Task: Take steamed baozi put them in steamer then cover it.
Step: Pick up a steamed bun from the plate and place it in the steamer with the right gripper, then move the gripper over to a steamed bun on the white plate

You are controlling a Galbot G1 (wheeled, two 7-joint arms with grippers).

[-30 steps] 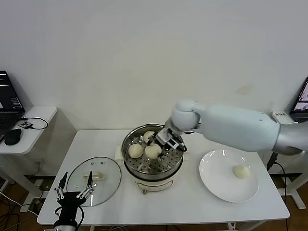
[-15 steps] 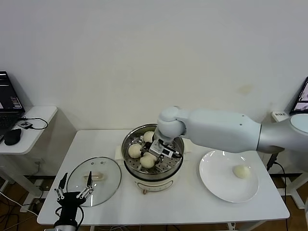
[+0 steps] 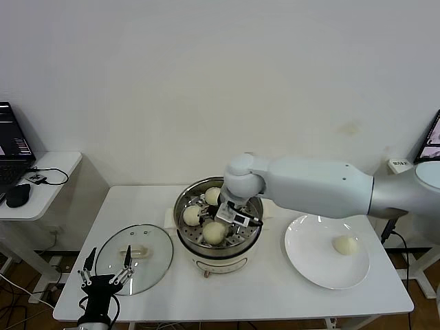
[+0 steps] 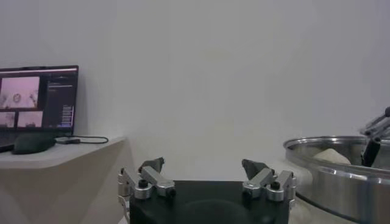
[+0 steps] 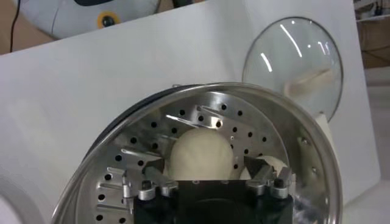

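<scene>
The steamer (image 3: pixel 221 251) stands mid-table with three steamed baozi on its perforated tray: one at the front (image 3: pixel 215 232), one at the left (image 3: pixel 192 215), one at the back (image 3: pixel 213 195). My right gripper (image 3: pixel 221 218) reaches down into the pot, open. In the right wrist view the front baozi (image 5: pixel 201 154) rests on the tray (image 5: pixel 140 137) between the spread fingers (image 5: pixel 153 173). Another baozi (image 3: pixel 344 245) lies on the white plate (image 3: pixel 313 258). The left gripper (image 3: pixel 104 272) waits open at the table's front left corner, empty (image 4: pixel 204 168).
The glass lid (image 3: pixel 134 258) with its cream handle lies flat on the table left of the steamer, just beyond the left gripper. A side desk with a laptop and mouse (image 3: pixel 17 195) stands at the far left. The right arm spans above the table between steamer and plate.
The right gripper came down toward the front of the tray with a baozi, set it there and opened its jaws. The left arm has not moved.
</scene>
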